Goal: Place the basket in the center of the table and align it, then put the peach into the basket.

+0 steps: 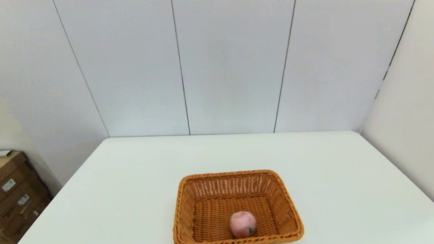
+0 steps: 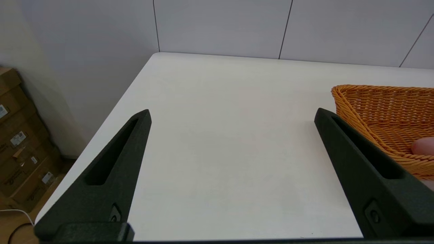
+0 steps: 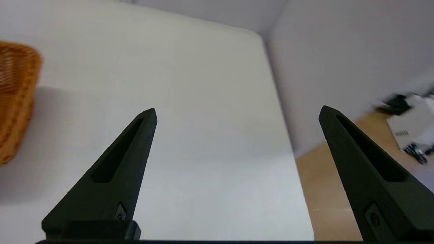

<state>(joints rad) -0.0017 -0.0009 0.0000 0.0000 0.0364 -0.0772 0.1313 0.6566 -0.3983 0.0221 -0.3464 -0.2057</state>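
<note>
The peach (image 1: 243,224) sits in the basket (image 1: 236,211) toward its 5 o'clock corner, basket at the table's (image 1: 132,182) near middle — task looks finished. Left gripper (image 2: 232,115) and right gripper (image 3: 237,113) both gape, empty, pulled aside — nothing left but parking.

Pale panelled wall (image 1: 233,63), cardboard boxes (image 1: 10,194)

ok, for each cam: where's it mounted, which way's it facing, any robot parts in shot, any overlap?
Head: on the robot's head, looking forward and down at the table, basket and peach; no arm visible.
Left wrist: behind the open left gripper, over the table's left side.
Right wrist: behind the open right gripper, over the right side and floor.
All three show the basket; head and left wrist share the peach.
</note>
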